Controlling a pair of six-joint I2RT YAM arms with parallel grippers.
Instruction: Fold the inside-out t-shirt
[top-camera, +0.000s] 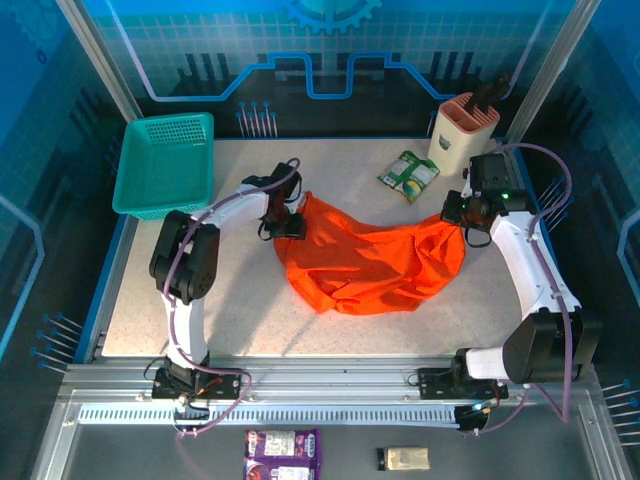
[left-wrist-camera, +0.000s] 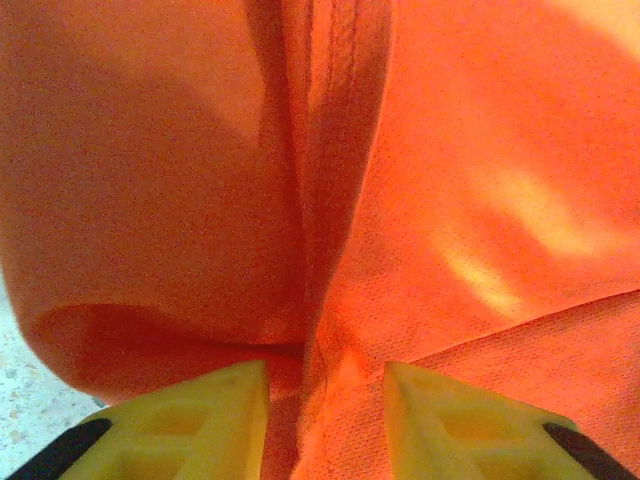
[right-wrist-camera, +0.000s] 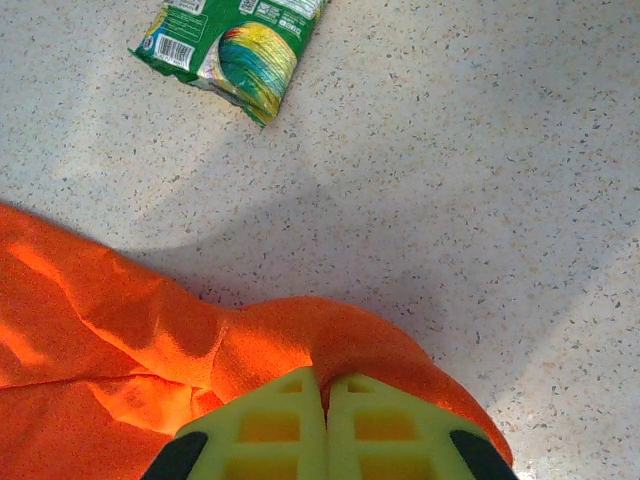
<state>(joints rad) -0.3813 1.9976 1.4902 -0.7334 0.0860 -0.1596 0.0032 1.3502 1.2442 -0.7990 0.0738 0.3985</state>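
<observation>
The inside-out t-shirt (top-camera: 370, 265), bright orange and crumpled, lies across the middle of the table, its top edge sagging between my two grippers. My left gripper (top-camera: 290, 226) is at its upper left corner, where the cloth rises to a point. In the left wrist view the yellow fingers (left-wrist-camera: 200, 420) stand apart with a seamed fold of the t-shirt (left-wrist-camera: 480, 200) bunched between them at the left gripper (left-wrist-camera: 325, 385). My right gripper (top-camera: 462, 222) holds the shirt's right end. Its fingers are pressed together on a hump of the t-shirt (right-wrist-camera: 90, 320) at the right gripper (right-wrist-camera: 327, 385).
A teal mesh basket (top-camera: 165, 165) sits at the back left. A green snack packet (top-camera: 408, 175) (right-wrist-camera: 230, 45) lies behind the shirt, next to a beige holder (top-camera: 462, 130) at the back right. Purple packets (top-camera: 283, 450) and a small packet (top-camera: 405, 458) lie below the rail.
</observation>
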